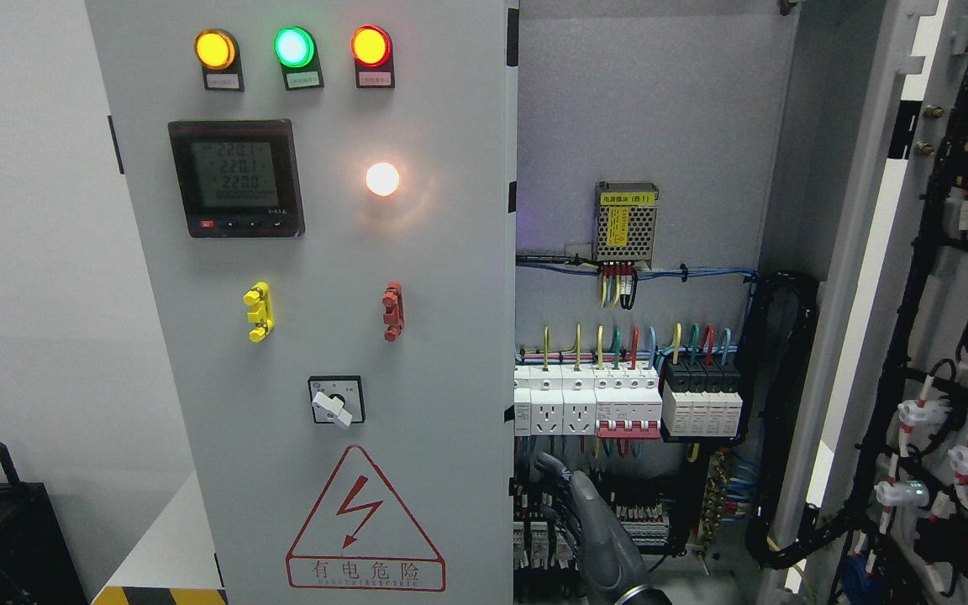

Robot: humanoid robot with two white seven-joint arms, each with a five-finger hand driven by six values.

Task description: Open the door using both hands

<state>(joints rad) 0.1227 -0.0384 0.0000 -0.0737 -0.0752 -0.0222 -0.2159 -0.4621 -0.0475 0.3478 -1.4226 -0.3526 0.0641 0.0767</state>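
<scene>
My right hand [589, 521] comes up from the bottom edge, just right of the middle. Its fingers [549, 464] reach up and left towards the free edge of the left door [324, 336]. They are dark against dark wiring, so I cannot tell whether they are spread, curled or hooked on that edge. My left hand is not in view.

The left door is closed or close to it, its panel facing me. The right door [938, 336] already stands swung out at the right, showing the harness on its inner face. I judge the left leaf is what remains to be opened.

The main risk I see is behind the hand. The row of breakers [618, 403] and the coloured wires [610, 340] above it are close to the fingers. If the hand goes in too deep while looking for the door edge, it could snag a lead or trip a lever. The lamps and the meter [236, 178] are lit, so I treat the cabinet as live. A poor hold on a thin metal edge could also slip.

For room, the gap between the door edge and the black cable loom [778, 420] is open towards me. The left door can swing out towards the pale wall [30, 252] at the left, where nothing stands in its way that I can see.
</scene>
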